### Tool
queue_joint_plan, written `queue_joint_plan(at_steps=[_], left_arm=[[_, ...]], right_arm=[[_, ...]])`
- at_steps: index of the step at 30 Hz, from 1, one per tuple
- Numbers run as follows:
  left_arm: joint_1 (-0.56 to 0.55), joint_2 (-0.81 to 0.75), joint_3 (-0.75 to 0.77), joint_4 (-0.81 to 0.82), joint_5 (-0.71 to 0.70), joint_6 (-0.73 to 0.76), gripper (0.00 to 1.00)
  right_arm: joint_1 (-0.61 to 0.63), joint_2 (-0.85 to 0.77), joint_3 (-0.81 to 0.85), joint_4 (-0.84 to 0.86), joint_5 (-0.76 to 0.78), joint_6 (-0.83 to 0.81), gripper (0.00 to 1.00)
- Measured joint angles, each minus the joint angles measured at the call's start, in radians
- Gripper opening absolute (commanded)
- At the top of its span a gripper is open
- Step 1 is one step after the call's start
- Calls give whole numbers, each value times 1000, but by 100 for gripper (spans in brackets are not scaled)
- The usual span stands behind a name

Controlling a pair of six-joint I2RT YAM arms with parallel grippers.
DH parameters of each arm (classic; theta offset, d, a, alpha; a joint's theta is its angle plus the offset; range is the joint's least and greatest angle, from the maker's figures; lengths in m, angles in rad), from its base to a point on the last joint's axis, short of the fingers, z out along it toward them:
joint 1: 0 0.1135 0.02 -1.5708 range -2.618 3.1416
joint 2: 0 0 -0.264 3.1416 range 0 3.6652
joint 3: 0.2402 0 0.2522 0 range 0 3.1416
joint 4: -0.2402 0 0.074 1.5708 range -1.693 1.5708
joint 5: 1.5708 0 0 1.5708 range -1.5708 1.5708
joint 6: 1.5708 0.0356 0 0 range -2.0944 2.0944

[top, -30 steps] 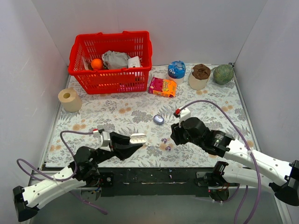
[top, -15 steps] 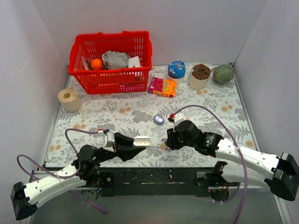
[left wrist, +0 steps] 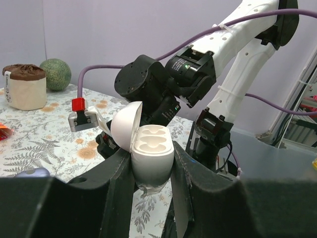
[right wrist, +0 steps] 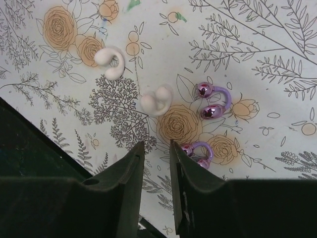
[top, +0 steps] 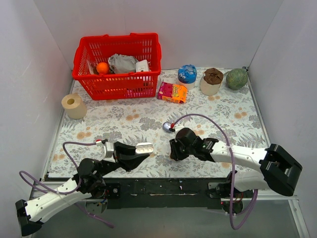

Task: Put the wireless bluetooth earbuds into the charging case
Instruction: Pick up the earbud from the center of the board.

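Right fingers (right wrist: 124, 188) stand narrowly apart, grasping nothing, poised just above two purple earbuds (right wrist: 214, 101) loose on the counter (right wrist: 277, 59).
Left fingers (left wrist: 121, 183) clench an open white case (left wrist: 151, 151); the lavender charging case (top: 166, 126) lies on the counter nearby, apparently shut, so neither bud is inserted yet.

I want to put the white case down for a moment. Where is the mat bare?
Bare mat: between the paper roll and the lavender case, in front of the red basket; also far right, in front of the brown-topped cup and green ball. Crowded: front centre, where purple earbuds and white earbuds lie under the right gripper.
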State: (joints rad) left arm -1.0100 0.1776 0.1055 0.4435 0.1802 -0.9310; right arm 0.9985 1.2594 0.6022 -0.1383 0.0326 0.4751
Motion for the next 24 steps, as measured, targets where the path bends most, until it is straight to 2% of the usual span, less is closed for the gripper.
queue_joint_plan(at_steps=[16, 24], left_arm=[[0, -17, 0, -65, -10, 0, 0], [0, -18, 0, -74, -13, 0, 0]], right_arm=[[-11, 140, 56, 42, 53, 81, 35], [-24, 151, 56, 39, 69, 98, 41]])
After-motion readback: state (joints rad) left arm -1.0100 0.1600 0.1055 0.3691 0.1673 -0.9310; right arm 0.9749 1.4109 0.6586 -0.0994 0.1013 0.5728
